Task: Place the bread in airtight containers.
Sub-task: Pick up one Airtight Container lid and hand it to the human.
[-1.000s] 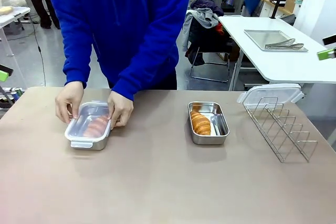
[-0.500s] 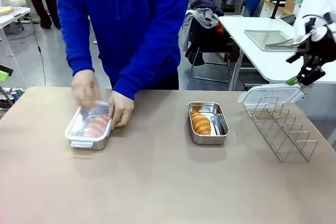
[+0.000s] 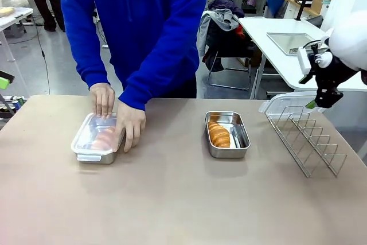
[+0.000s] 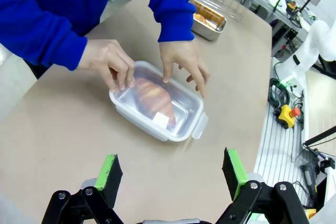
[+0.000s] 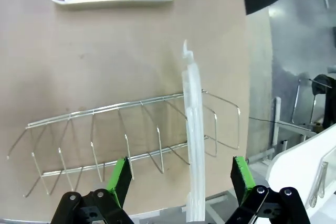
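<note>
1. bread first: one roll (image 3: 218,134) lies in the open tin (image 3: 227,135) near the middle of the table (image 3: 172,199), on the tin's left half, with no lid on it.
2. the other roll (image 4: 153,97) is in the second tin (image 3: 94,139) on the robot's left side, seen through the clear lid (image 4: 181,109) that covers it.
3. the person's hands are on this covered tin: one hand (image 3: 102,98) presses its fingers on the far edge of the lid, the other hand (image 3: 131,122) lies along the side nearest the open tin.
4. a second clear lid (image 3: 293,102) stands on its edge in the far end of the wire rack (image 3: 307,137), on the robot's right side of the table, well apart from the open tin.
5. the right gripper (image 3: 315,105) hangs just above this standing lid; in the right wrist view its green fingers (image 5: 120,178) are wide apart with the lid edge (image 5: 194,145) between them, and they hold nothing.
6. the left gripper (image 4: 170,174) is also wide open and holds nothing; it hangs high at the table's left edge, well away from the covered tin and apart from the hands.
</note>
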Tool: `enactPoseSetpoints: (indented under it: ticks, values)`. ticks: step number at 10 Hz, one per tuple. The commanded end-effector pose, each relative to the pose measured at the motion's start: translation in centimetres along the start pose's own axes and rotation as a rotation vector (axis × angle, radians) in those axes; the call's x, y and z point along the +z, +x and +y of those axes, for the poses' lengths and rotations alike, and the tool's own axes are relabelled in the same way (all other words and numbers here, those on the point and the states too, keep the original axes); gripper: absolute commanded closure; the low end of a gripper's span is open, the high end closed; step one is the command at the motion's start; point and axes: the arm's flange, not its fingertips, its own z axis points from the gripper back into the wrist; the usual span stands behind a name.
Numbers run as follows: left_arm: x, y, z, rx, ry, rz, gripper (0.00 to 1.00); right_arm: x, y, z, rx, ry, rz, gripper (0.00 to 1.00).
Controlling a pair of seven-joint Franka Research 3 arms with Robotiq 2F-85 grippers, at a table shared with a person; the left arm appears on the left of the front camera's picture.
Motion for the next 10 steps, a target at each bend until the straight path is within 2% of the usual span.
enactPoseSetpoints:
  ticks: [1, 3, 4, 5, 6, 7, 8, 10]
  values:
    - [0.1, 0.1, -0.2, -0.018, -0.01, 0.0, 0.0, -1.3, -0.1, -0.9, 0.048, -0.008, 0.046, 0.0]
    - [0.1, 0.1, -0.2, -0.018, -0.01, 0.0, 0.0, -2.4, -0.2, -1.1, 0.061, -0.021, 0.073, 0.0]
    - [0.1, 0.1, -0.2, -0.018, -0.01, 0.0, 0.0, -2.7, -0.2, -1.2, 0.055, -0.023, 0.067, 0.6]
    - [0.1, 0.1, -0.2, -0.018, -0.01, 0.0, 0.0, -2.4, -0.3, -1.1, 0.049, -0.039, 0.065, 0.6]
    - [0.1, 0.1, -0.2, -0.018, -0.01, 0.0, 0.0, -2.2, -0.3, -1.1, 0.05, -0.051, 0.061, 1.0]
    - [0.1, 0.1, -0.2, -0.018, -0.01, 0.0, 0.0, -2.0, -0.3, -1.3, 0.046, -0.057, 0.063, 0.65]
    - [0.1, 0.1, -0.2, -0.018, -0.01, 0.0, 0.0, -1.9, -0.3, -1.2, 0.042, -0.059, 0.061, 1.0]
    - [0.1, 0.1, -0.2, -0.018, -0.01, 0.0, 0.0, -1.5, -0.3, -1.2, 0.043, -0.071, 0.065, 1.0]
